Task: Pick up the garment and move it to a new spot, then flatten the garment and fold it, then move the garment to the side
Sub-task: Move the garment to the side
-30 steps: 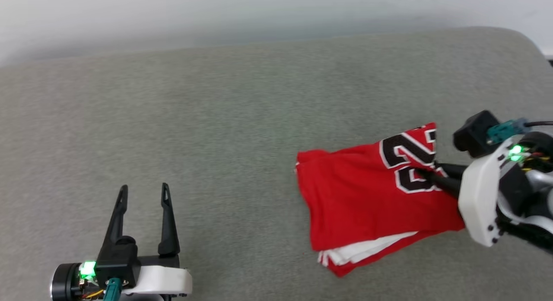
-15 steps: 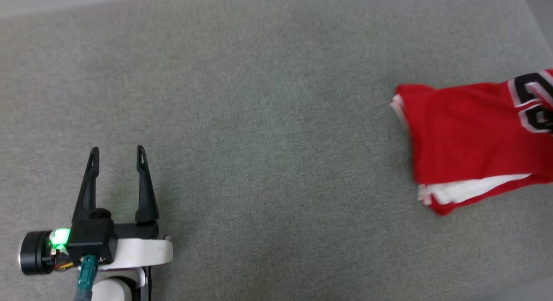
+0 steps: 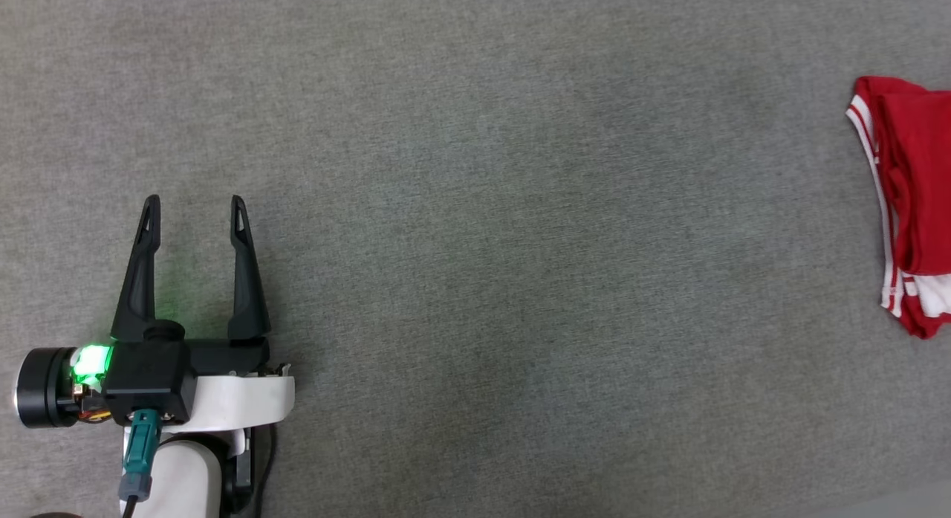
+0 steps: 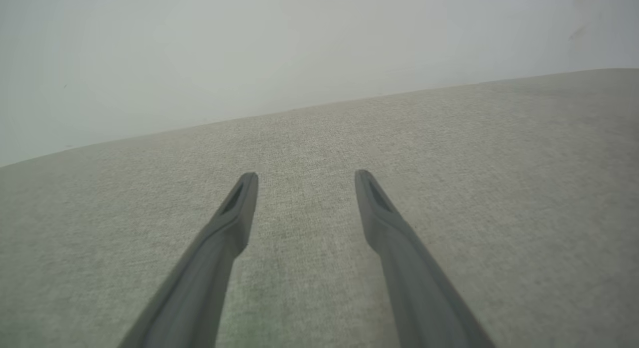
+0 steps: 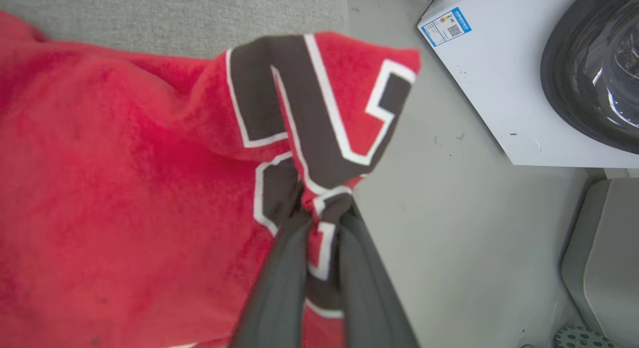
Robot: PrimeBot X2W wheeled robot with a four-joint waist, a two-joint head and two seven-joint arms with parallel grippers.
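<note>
The grey upholstered surface [image 3: 475,206] is spread across the head view, with the folded red garment [image 3: 917,176] laid at its far right, near a white washing machine [image 5: 499,88]. The garment's black numeral print is clamped between the 2 fingers of the right gripper [image 5: 322,213], while the left gripper [image 3: 195,204] is held with fingers apart over bare upholstery.

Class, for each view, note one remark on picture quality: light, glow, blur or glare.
Head view: sharp; the green lamp on the left tool tints the grey cushion. Left wrist view: its fingers blur near the lens. Right wrist view: the garment in the right tool looks soft and fuzzy; the washer door shows glare.
</note>
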